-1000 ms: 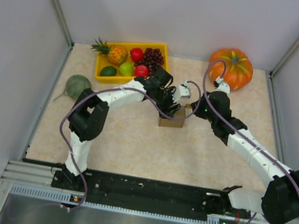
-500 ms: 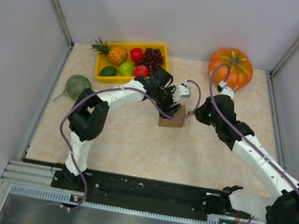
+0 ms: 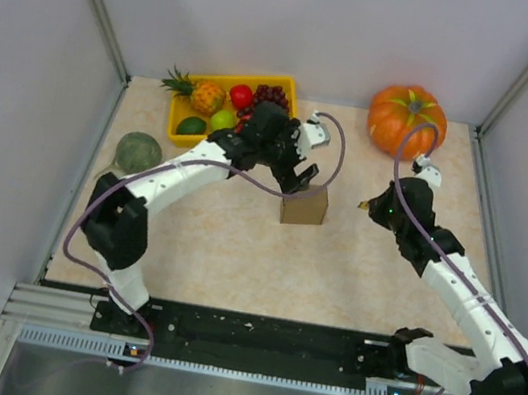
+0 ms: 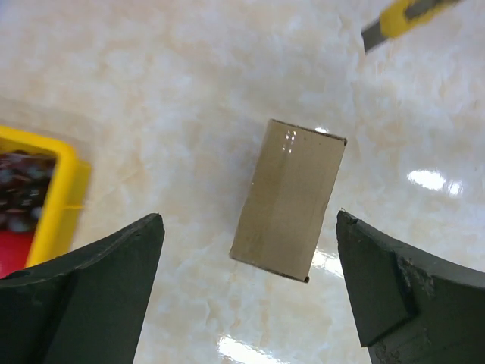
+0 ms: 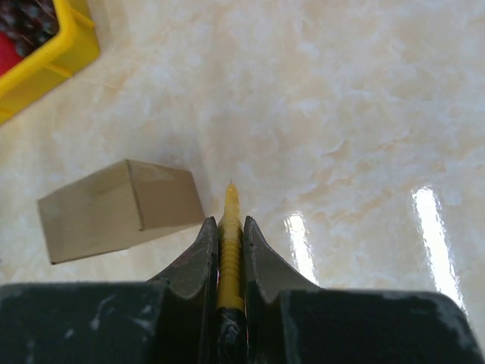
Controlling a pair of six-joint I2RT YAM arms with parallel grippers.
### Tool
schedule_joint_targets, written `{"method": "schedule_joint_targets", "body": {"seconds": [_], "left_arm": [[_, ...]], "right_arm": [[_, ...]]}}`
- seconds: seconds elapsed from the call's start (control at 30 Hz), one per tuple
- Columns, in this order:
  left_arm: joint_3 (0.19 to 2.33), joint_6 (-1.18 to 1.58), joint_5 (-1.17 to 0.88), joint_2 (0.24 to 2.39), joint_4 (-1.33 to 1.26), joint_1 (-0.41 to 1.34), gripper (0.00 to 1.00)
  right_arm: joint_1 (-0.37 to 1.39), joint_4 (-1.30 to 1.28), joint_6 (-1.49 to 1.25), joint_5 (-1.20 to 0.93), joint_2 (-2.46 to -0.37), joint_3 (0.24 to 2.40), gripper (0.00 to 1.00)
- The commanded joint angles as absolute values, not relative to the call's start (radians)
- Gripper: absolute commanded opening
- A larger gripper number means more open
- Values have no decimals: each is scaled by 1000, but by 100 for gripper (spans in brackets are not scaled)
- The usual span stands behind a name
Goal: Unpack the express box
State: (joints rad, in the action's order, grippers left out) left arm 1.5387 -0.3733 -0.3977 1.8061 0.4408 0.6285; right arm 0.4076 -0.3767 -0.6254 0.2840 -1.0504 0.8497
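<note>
Express box [image 3: 304, 205] stands closed on the table at the centre of the top view, just to the lower right of the yellow fruit tray [image 3: 173, 119]. The left gripper [image 4: 248, 220] hangs over it, spread wide and empty. The right gripper [image 5: 229, 224], right of the box and apart from it, is clamped on a yellow utility knife [image 5: 229, 199]. The cutting step seems in hand: the blade has been at the box and is now drawing away.

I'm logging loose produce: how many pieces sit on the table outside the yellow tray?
2: an orange pumpkin at the back right corner and a round green gourd near the left edge. More could lie hidden beneath the left arm.
</note>
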Motion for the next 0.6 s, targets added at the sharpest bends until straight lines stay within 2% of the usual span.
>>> {"method": "schedule_joint_targets", "body": {"seconds": [0.0,0.1,0.33,0.47,0.57], "left_arm": [[1387,-270,-238,1538,175,627,99],[1289,-236,-97,1424,69,627,99],[1181,-100,139,1301,41,626,99],[1111,-48,238,1258,17,620,99],[1101,-112,258,1247,46,618,99]], "right_arm": [[336,-230,-555,203,-1040,749,6],[269,-170,-560,114,-1061,709,6],[233,-32,-569,46,-1127,617,17],[222,-35,-581,69,-1169,601,17],[222,-121,-598,161,-1173,621,17]]}}
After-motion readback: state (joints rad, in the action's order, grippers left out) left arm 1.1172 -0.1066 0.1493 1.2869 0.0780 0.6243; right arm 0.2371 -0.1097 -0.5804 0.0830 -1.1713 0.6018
